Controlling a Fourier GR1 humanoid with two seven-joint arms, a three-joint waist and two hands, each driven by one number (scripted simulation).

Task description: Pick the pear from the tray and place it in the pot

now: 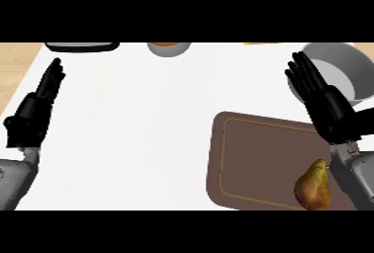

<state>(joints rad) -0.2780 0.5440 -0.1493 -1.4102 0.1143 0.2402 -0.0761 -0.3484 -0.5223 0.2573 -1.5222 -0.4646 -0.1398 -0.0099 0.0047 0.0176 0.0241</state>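
Nothing is picked up yet: I judge this the very start, with the reach for the pear (312, 185) not begun. The pear lies on its side near the lower right corner of the brown tray (252, 158), stem end pointing up the view, just beside my right forearm. My right hand (326, 106) is above the tray's upper right edge, fingers straight and holding nothing, its fingertips overlapping the grey pot (343, 62), which stands on the counter (146, 123) just past the tray's far right corner. My left hand (33, 116) rests open at the left edge, fingers up, also empty. The next move, as I see it, calls for drawing my right hand back and down towards the pear, which sits nearer to me than the hand does, then curling round its body before carrying it up to the pot. At the far edge a dark-rimmed object (82, 46) and a small bowl (168, 48) with something orange in it stand well apart from this path. Nothing seems to block the way between pear and pot.
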